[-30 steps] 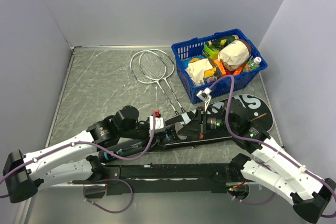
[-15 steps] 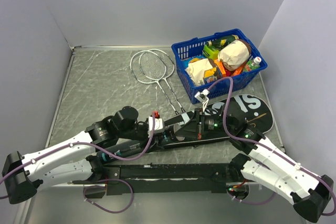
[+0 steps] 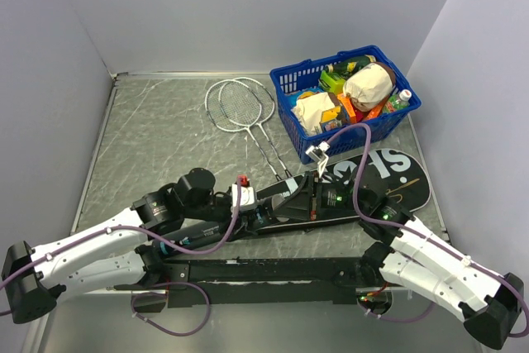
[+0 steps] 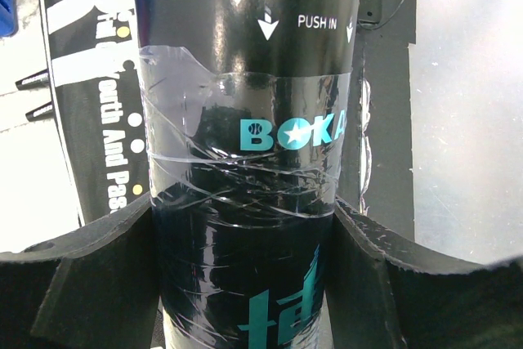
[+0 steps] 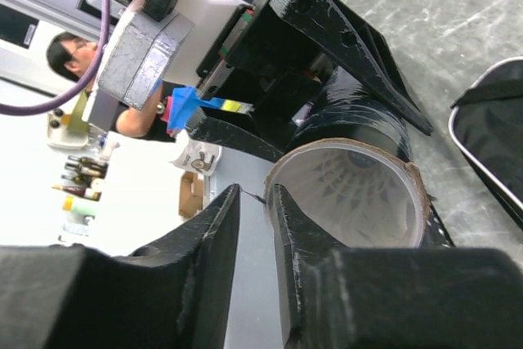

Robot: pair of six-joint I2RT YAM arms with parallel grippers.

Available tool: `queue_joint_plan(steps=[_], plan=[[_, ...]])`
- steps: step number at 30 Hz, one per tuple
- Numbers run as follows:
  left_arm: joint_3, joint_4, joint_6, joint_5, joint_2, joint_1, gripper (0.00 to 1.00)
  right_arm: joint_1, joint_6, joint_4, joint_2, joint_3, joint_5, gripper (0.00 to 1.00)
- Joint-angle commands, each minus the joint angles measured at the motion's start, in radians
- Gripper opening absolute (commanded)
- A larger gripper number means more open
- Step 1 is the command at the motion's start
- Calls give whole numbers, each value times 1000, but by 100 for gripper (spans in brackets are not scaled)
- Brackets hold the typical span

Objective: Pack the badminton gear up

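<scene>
My left gripper [image 3: 263, 202] is shut on the long dark tube [image 3: 281, 197], which lies roughly level above the table. In the left wrist view the tube [image 4: 245, 120] fills the space between both fingers of the left gripper [image 4: 243, 202]. My right gripper [image 3: 304, 200] is at the tube's open end. In the right wrist view its jaws [image 5: 255, 190] are almost together with nothing between them, beside the tube's rim. A white feather shuttlecock [image 5: 359, 194] sits inside the tube. The black "SPORT" bag [image 3: 397, 179] lies under and to the right of the right gripper. Two rackets [image 3: 240, 105] lie at the back.
The blue basket [image 3: 285, 84] of groceries stands at the back right, just behind the bag. The rackets' handles reach down to the bag's left end. A black rail runs along the near edge between the arm bases. Grey walls close in the table.
My right gripper has shifted only slightly at the tube's open end. The left gripper has kept its hold on the tube and barely shifted.
</scene>
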Motion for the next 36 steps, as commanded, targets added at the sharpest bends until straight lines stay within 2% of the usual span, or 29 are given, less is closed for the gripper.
queue_joint_plan(steps=[1,22,28,36], plan=[[31,143,-6,14,-29,-3,1,27,32,81,16,-26,-11,34],[10,185,-9,17,-109,-3,1,27,221,418,45,-198,78,38],[8,187,-9,14,-109,-3,1,27,241,429,48,-232,148,38],[7,189,-9,14,-115,-3,1,28,209,342,68,-215,240,37]])
